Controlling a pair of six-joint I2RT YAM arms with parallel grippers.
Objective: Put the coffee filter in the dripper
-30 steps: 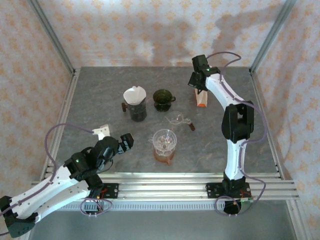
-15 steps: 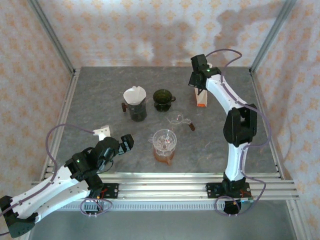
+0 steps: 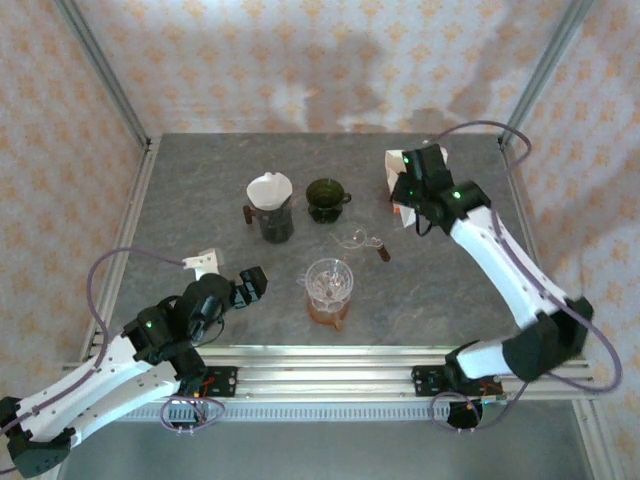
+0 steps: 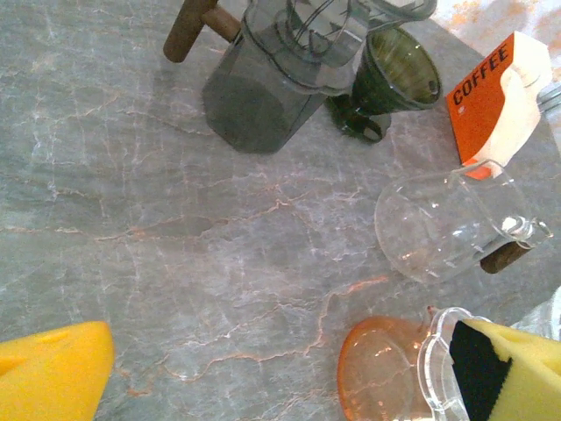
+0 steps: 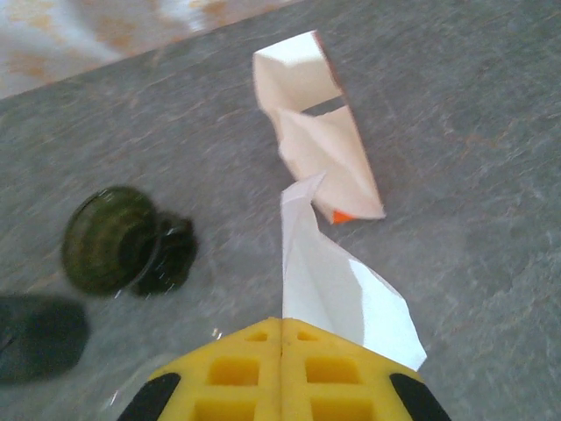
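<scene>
Paper in hand: my right gripper (image 5: 281, 326) is closed tight on a white paper filter (image 5: 333, 285). Its pads press together on the near edge and the sheet stands up ahead of the fingertips. The likely trouble from here is that the grip seems to take only a margin of thin, folded paper. A quick swing could let it slip, crumple or flap shut, and a closed filter would probably perch askew on a rim rather than seat inside. The green dripper (image 5: 110, 239) sits to the gripper's left, well apart, and the opened filter box (image 5: 316, 140) lies just beyond the paper. My left gripper (image 4: 272, 377) hangs with its pads wide apart, holding nothing, above the table (image 4: 131, 219) beside an orange glass pot (image 4: 377, 368).
</scene>
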